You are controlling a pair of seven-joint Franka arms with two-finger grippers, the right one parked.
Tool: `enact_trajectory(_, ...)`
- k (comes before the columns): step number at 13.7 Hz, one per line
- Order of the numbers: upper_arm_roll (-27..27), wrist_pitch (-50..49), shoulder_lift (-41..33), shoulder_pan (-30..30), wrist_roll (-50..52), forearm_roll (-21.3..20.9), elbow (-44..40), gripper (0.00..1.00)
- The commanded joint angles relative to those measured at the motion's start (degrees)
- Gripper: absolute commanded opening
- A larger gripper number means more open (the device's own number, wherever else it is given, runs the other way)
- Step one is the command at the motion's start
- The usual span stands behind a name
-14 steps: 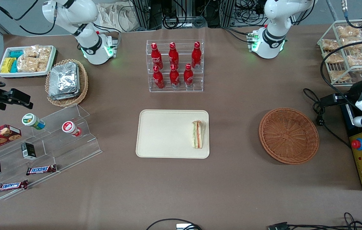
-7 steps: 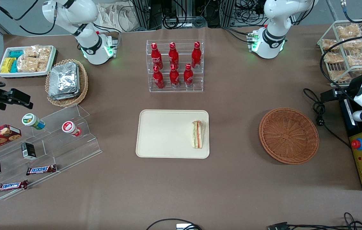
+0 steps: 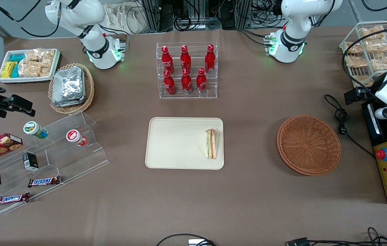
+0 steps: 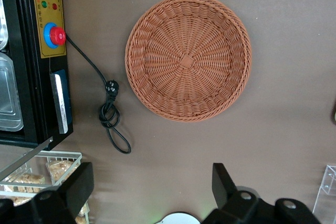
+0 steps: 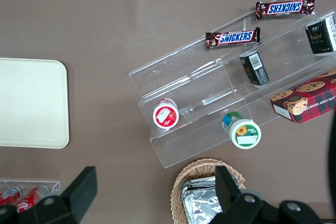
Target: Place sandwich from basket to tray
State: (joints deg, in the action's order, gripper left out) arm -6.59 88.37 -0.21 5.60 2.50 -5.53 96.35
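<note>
the sandwich [image 3: 211,144] lies on the tray [image 3: 173,143], at the tray's edge nearest the basket [image 3: 308,145]. the basket holds nothing. the gripper [image 4: 149,195] hangs high over the table toward the working arm's end, past the basket, its fingers [image 4: 223,182] spread wide and holding nothing.

Bright, even overhead light, soft short shadows beside the basket [image 3: 308,145], sharp focus throughout.
</note>
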Motion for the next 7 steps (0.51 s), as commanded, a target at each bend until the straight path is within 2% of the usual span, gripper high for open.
enact_trajectory(1,0.96,1.90,-2.52,-2.16,-0.83,-0.01,2.97,1.00)
enact_trajectory(7,0.61,1.90,-1.56,-2.00,-0.74,1.91,2.79,1.00)
